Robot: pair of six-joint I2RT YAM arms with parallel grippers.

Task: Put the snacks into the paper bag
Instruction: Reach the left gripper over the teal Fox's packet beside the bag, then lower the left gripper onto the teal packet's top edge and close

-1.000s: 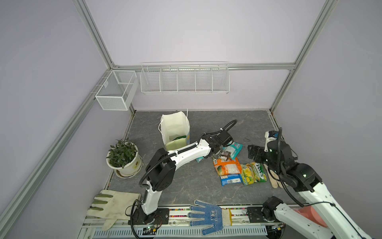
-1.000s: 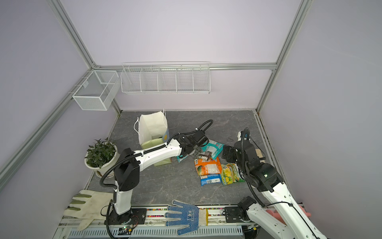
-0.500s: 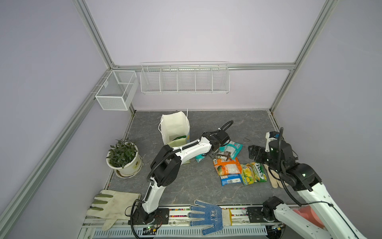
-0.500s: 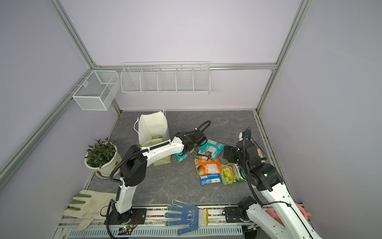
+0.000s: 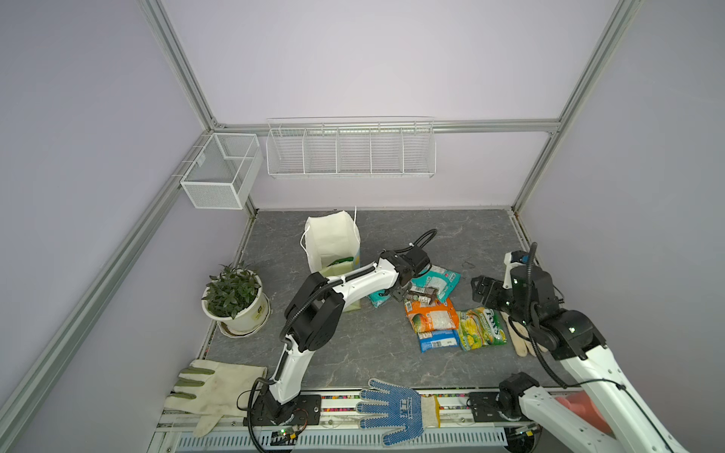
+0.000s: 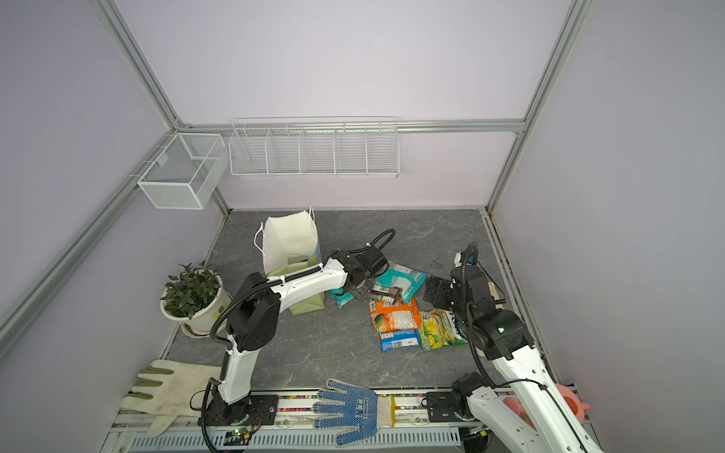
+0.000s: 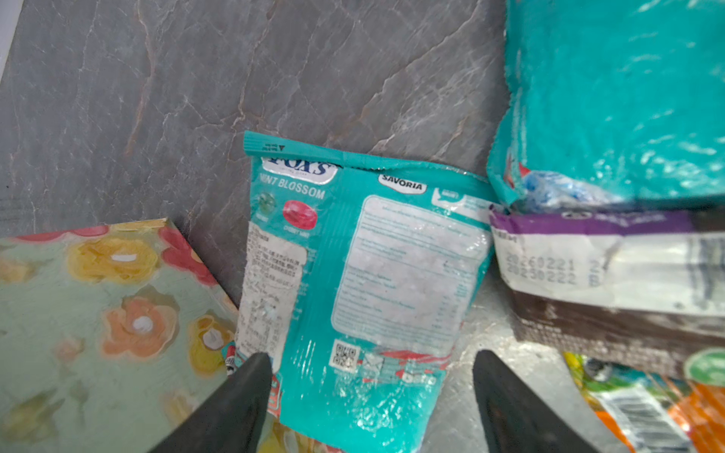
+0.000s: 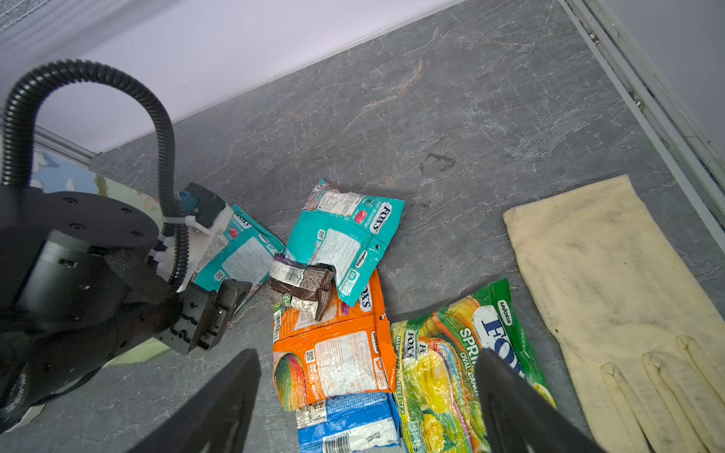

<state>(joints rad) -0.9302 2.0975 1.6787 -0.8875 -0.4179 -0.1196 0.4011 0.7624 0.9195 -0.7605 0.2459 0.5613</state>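
The paper bag [image 5: 331, 243] stands open at the back left, with a green edge showing inside it. Next to its floral side [image 7: 98, 313] lies a teal snack packet [image 7: 353, 274]. My left gripper [image 7: 370, 364] hangs open just over it, one finger on each side of its near end. A second teal packet [image 5: 437, 280], a dark brown bar [image 5: 421, 294], an orange packet [image 5: 431, 319], a blue one [image 5: 437, 341] and a yellow-green one [image 5: 480, 327] lie heaped to the right. My right gripper [image 8: 367, 357] is open above the orange and yellow-green packets, holding nothing.
A potted plant [image 5: 233, 296] stands left of the bag. A cream glove [image 8: 612, 298] lies right of the heap, another [image 5: 212, 388] at the front left, and a blue dotted glove [image 5: 392, 408] on the front rail. White wire baskets [image 5: 349, 151] hang on the back wall.
My left gripper has drawn back from the heap toward the bag, coming over the teal packet beside it, and its jaws have narrowed slightly. The right arm has barely moved.
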